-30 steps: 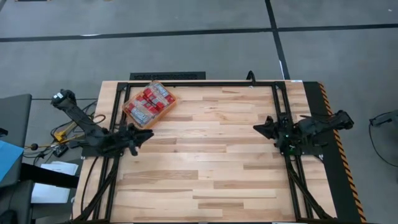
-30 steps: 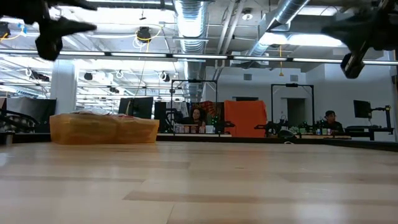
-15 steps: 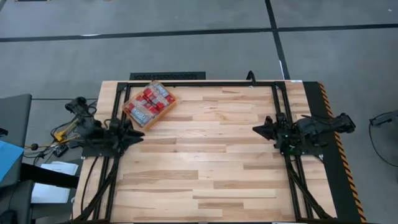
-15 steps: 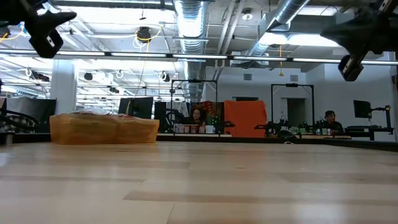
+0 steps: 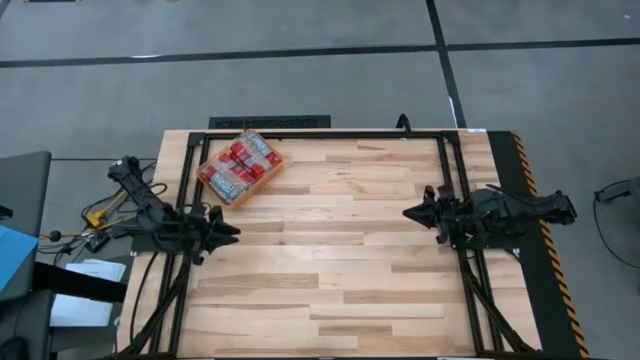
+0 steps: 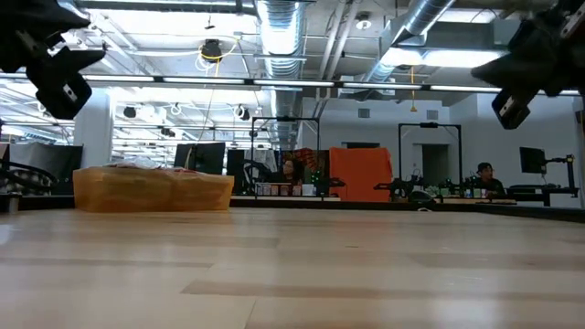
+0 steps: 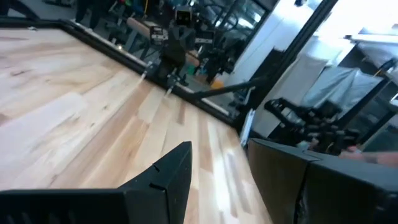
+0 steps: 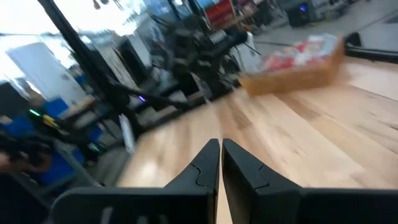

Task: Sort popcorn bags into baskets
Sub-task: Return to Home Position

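The orange basket (image 5: 266,182) stands at the table's far left and holds several red popcorn bags (image 5: 240,165) with white labels. It also shows in the low view (image 6: 151,190) and in the right wrist view (image 8: 298,73), with the bags (image 8: 297,50) in it. My left gripper (image 5: 228,228) hovers open and empty over the left edge, nearer than the basket; its wrist view (image 7: 217,149) shows bare tabletop between the fingers. My right gripper (image 5: 408,213) hovers shut and empty over the right side, pointing left; its fingertips (image 8: 220,144) nearly meet.
A black metal frame (image 5: 320,133) runs along the table's far edge and down both sides. The wooden tabletop (image 5: 330,250) between the two grippers is bare. A room with desks and people shows beyond the far edge (image 6: 366,183).
My left gripper has drawn back toward the table's left edge, then come toward the near edge and gone lower. My right gripper has moved a little toward the table's left and gone lower. The basket and the bags have stayed still.
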Controlling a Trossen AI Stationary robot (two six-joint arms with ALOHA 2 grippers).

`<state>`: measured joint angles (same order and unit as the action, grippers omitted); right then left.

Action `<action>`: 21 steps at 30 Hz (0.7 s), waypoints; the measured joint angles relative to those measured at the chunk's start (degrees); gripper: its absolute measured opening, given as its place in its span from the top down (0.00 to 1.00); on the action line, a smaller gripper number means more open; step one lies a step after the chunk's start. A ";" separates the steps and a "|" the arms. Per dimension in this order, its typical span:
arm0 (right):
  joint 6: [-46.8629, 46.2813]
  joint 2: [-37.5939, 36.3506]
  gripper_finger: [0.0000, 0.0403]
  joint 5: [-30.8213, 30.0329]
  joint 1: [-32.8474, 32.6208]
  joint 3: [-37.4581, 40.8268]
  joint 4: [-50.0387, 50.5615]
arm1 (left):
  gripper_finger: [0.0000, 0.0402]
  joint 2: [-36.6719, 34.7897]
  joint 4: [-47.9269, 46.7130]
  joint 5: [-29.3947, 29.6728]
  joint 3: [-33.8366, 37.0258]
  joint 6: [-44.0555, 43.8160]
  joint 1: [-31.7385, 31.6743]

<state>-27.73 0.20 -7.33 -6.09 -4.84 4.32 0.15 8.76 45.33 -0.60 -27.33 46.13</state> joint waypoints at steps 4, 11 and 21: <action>2.46 -0.03 0.89 -0.04 1.49 0.62 2.28 | 0.63 0.05 -0.36 0.28 0.02 1.75 0.00; 4.77 0.71 0.89 0.45 5.02 3.71 -5.09 | 0.63 0.07 -0.36 3.94 0.04 3.85 -0.04; 9.66 3.01 0.89 0.56 7.82 3.78 -4.97 | 0.63 0.12 -4.50 4.86 0.05 3.84 -0.04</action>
<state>-18.06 3.22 -6.76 1.74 -1.06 -0.65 0.27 4.27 50.19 -0.55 -23.49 46.09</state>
